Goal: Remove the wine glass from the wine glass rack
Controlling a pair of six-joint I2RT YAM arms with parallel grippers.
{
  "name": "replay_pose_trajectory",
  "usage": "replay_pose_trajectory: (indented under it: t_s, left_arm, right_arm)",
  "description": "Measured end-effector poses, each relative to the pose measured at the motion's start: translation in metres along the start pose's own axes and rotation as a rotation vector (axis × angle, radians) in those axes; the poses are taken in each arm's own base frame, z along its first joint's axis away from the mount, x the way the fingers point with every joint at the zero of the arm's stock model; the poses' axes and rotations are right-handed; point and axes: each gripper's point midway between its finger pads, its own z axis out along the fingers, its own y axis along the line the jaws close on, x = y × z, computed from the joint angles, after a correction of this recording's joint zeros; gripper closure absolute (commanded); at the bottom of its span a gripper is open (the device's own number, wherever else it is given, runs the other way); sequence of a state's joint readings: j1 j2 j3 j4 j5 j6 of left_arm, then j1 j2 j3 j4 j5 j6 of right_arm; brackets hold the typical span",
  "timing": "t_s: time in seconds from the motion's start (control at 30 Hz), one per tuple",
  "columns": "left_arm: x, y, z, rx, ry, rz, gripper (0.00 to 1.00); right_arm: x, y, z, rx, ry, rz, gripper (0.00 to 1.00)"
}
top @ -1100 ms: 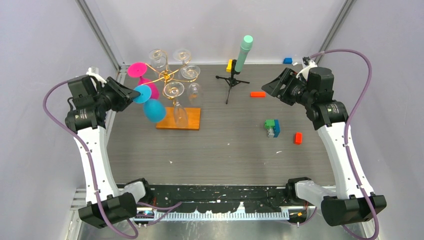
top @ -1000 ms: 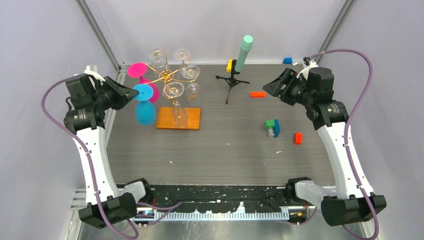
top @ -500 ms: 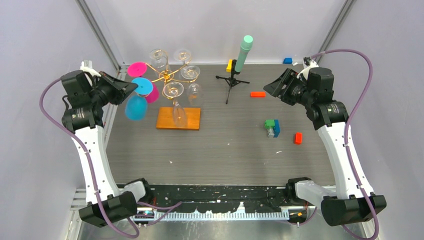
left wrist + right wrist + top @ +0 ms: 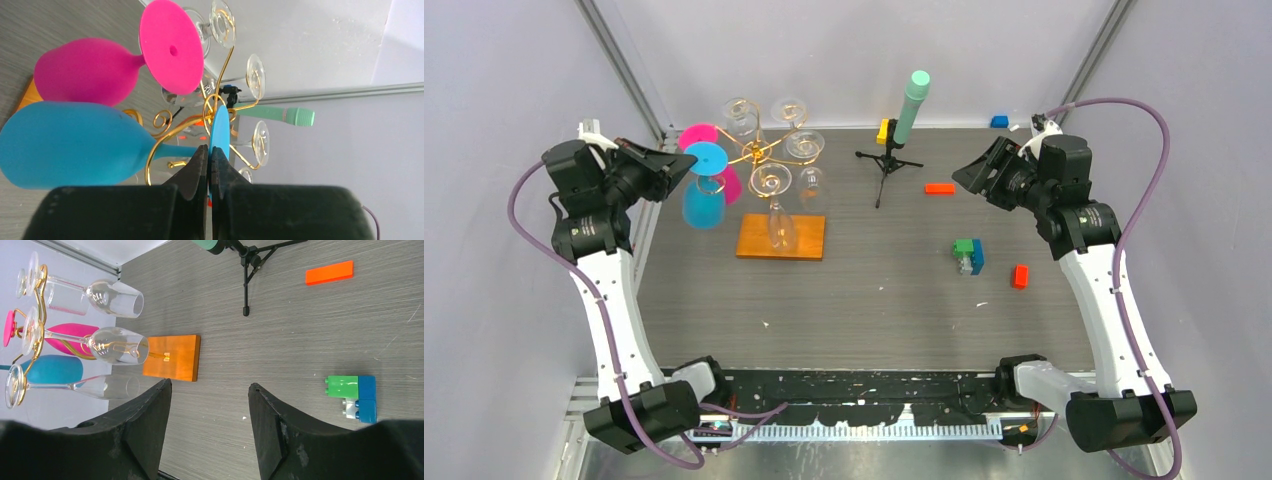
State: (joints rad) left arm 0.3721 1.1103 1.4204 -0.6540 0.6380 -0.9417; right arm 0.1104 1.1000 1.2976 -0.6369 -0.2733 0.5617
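Left gripper (image 4: 209, 149) clamped on blue wine glass (image 4: 75, 145) foot, right at its rim. Glass hangs bowl-down off rack's (image 4: 806, 240) left side. I'd pull leftward, away from rack.

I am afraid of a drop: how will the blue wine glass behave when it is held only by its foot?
The left gripper pinches only the thin foot of the blue wine glass, so the big bowl may swing or twist. Its matte, opaque look suggests silicone or plastic: probably light, not brittle.
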Motion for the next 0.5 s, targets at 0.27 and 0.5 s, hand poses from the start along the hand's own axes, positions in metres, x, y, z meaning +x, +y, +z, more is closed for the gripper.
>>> replay_pose_trajectory:
  t_s: [0.27, 0.5]
  left_arm:
    - [0.002, 0.009, 0.017, 0.033, 0.038, -0.038, 1.0]
    - [0.006, -0.004, 0.017, 0.11, 0.075, -0.047, 1.0]
  right_arm:
    - [0.002, -0.002, 0.001, 0.003, 0.007, -0.001, 0.37]
    - [0.006, -0.004, 0.002, 0.006, 0.015, 0.001, 0.26]
